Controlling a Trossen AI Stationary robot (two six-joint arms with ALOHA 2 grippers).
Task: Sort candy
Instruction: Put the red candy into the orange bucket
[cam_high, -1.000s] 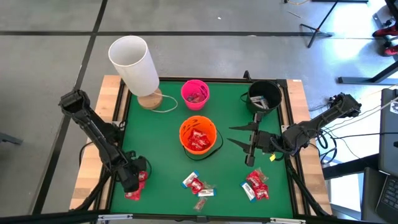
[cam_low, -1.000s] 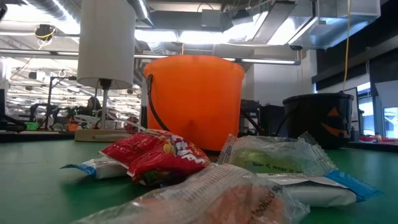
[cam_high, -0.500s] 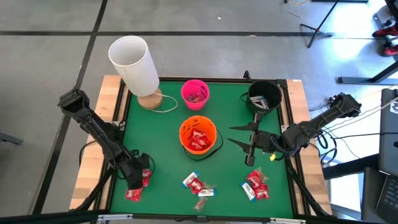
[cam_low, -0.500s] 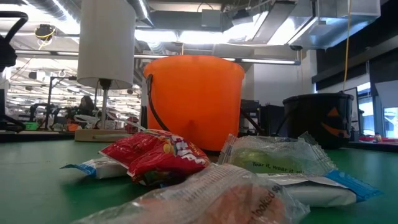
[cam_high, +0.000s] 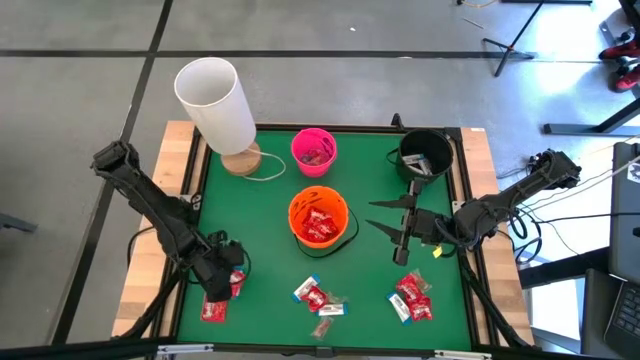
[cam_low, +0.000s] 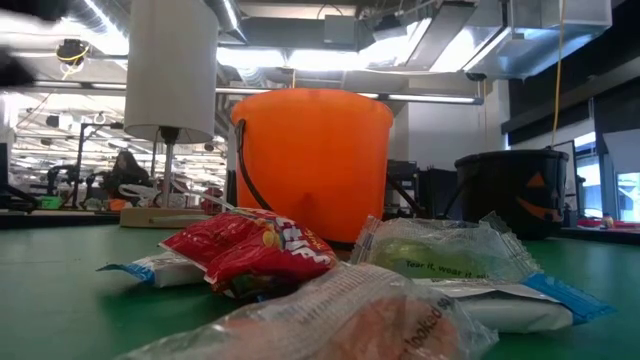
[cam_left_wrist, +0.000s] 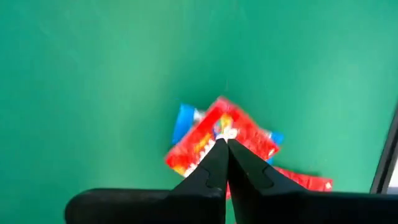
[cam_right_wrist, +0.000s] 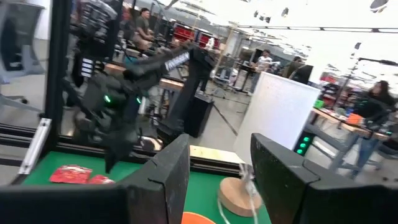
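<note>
While wrapper print stays unreadable, left gripper (cam_left_wrist: 222, 144) is shut and empty above the red candy (cam_left_wrist: 221, 140) at the mat's (cam_high: 260, 280) front-left; a second ago its fingers were apart, lower over that pile. Right gripper (cam_high: 385, 218) hovers spread beside the orange bucket (cam_high: 318, 220), unchanged. Other candy (cam_high: 412, 298) lies front-centre and front-right.

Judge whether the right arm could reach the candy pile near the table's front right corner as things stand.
Probably yes: the right pincer hangs open just behind that candy pile, with bare green table between them and nothing blocking.
</note>
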